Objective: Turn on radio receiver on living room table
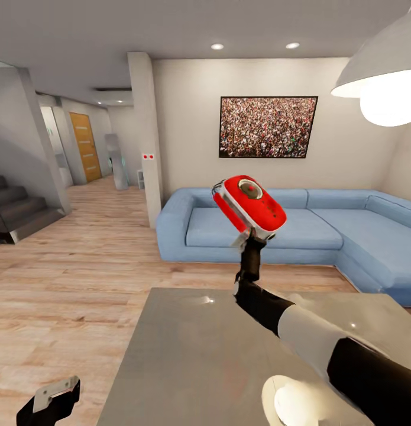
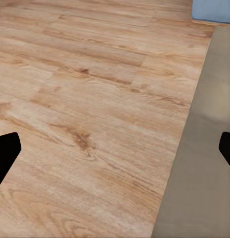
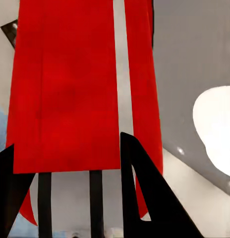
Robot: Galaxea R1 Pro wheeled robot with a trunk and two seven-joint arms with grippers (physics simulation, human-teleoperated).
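1. Far left, low: black left gripper (image 1: 49, 402) idle over the light wood plank floor (image 1: 69, 284) beside the table edge, fingers spread wide with nothing between them, well apart from the radio.
2. Centre: large low rectangular table with glossy grey reflective top (image 1: 193, 361), bare near the middle, mirroring the lamp.
3. Centre, raised: one small flat red retro radio receiver with white sides (image 1: 250, 205), lifted clear above the table, pinched at its lower end by the black right gripper (image 1: 252, 236); fingers (image 3: 144, 193) closed on the red carrying handle. Long axis tilted, rising up and to the left from the gripper; round black dial facing up and toward the camera. Right arm clearly nearer; a press on the dial likely left to the free left gripper.
4. Behind: one long blue corner sofa (image 1: 300, 228), one framed crowd picture (image 1: 268, 126).
5. Far right, top: one white dome pendant lamp (image 1: 382, 77).
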